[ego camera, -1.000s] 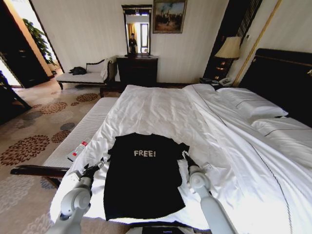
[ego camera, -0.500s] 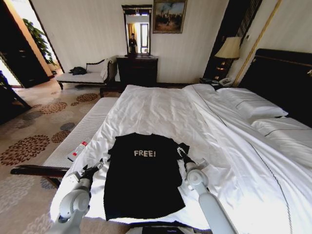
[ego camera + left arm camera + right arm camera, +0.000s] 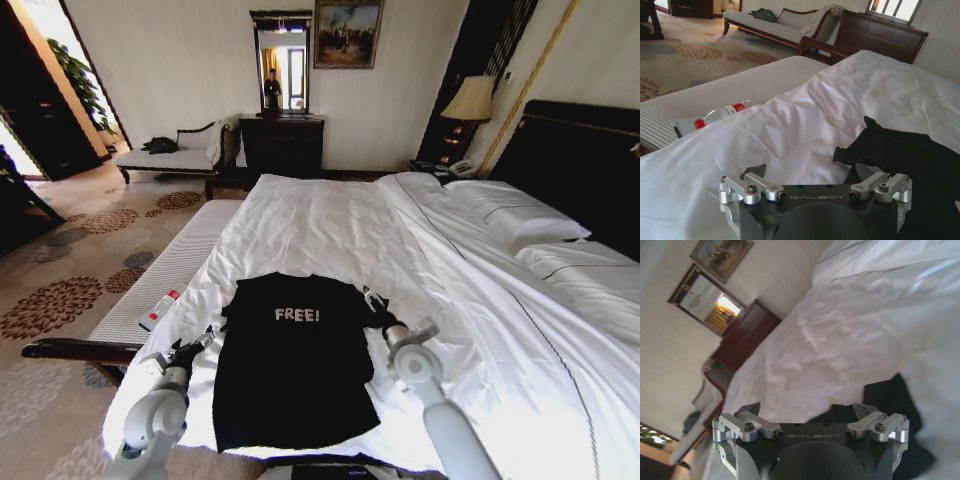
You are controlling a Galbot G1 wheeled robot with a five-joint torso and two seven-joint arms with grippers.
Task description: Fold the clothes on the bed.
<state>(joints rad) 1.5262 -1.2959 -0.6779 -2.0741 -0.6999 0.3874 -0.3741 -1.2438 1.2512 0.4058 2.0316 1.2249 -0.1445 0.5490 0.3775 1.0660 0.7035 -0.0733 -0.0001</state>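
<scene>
Left gripper (image 3: pixel 196 343): your fingers are spread wide, holding nothing, low at the shirt's 9 o'clock edge.
Right gripper (image 3: pixel 371 301): also wide apart, empty, over the 2 o'clock sleeve.
T-shirt (image 3: pixel 290 355): soft, black, lying flat, white "FREE!" on it.
Bed (image 3: pixel 330 225): big, white, crinkly sheets under the shirt.

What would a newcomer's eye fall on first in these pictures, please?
The black T-shirt with white "FREE!" lettering, spread flat at the near end of the big white bed. Then the two open tools flanking it: the left tool by its left sleeve, the right tool at its right sleeve.
</scene>
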